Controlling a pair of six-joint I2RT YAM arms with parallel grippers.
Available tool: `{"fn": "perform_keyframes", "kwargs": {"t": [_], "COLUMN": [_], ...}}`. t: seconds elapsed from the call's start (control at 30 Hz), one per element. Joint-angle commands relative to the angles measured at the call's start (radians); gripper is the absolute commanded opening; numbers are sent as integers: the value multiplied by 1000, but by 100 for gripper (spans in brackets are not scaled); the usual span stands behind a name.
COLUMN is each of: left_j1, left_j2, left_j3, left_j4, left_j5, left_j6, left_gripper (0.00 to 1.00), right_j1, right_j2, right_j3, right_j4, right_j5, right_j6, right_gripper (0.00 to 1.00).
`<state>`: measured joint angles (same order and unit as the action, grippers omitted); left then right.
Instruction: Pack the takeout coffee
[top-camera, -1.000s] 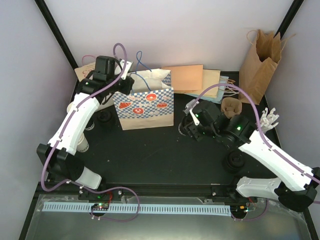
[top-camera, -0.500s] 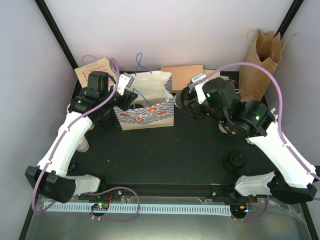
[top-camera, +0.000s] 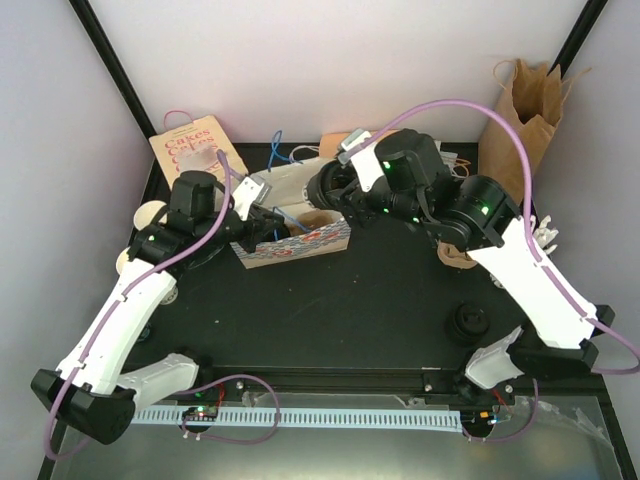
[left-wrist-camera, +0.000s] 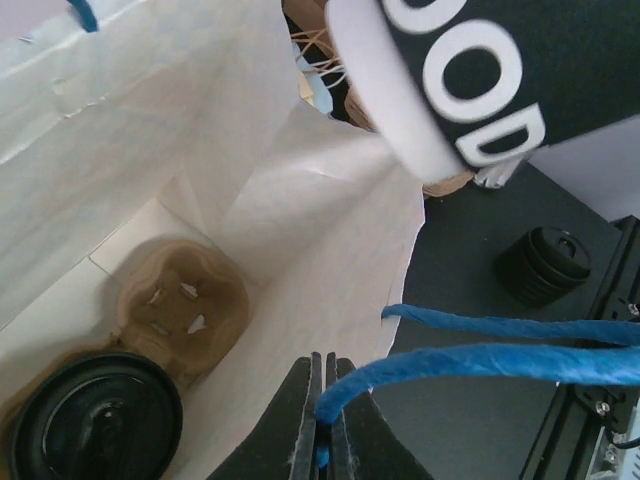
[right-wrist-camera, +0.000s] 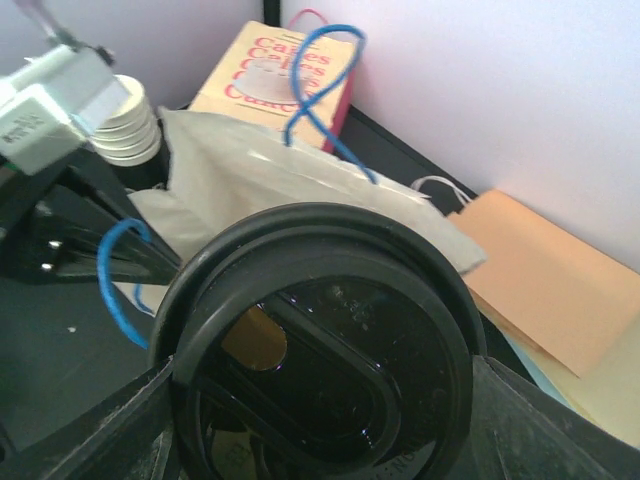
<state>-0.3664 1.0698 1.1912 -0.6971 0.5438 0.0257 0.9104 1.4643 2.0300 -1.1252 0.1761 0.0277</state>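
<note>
Right end effector (right-wrist-camera: 330, 430) grips the lidded coffee cup (left-wrist-camera: 470, 90) over the open bag (left-wrist-camera: 200, 130); left end effector (left-wrist-camera: 322, 420) is pinched on its blue handle (left-wrist-camera: 480, 360). Cup's probably light and crushable (the lid (right-wrist-camera: 320, 330) could pop), so hold the sides gently.

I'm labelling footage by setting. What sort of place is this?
Probably a robot test cell, not a café: two arms mounted at a black table inside plain white walls, with paper bags and a lidded cup as props.
</note>
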Motion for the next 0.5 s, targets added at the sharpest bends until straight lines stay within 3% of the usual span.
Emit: {"fn": "perform_keyframes", "kwargs": {"t": [0.0, 0.47], "left_j1": [-15, -90], "left_j2": [-34, -95], "left_j3": [-16, -42], "left_j4": [35, 52], "left_j5": [33, 33], "left_j6": [-30, -79], "left_gripper": [2, 2], "right_j1": [48, 71], "right_j2": [47, 83], "right_j3": [60, 27], "right_j4": [17, 31], "right_j5": [-42, 12], "right_j6": [-27, -23], "right_gripper": [60, 60]}}
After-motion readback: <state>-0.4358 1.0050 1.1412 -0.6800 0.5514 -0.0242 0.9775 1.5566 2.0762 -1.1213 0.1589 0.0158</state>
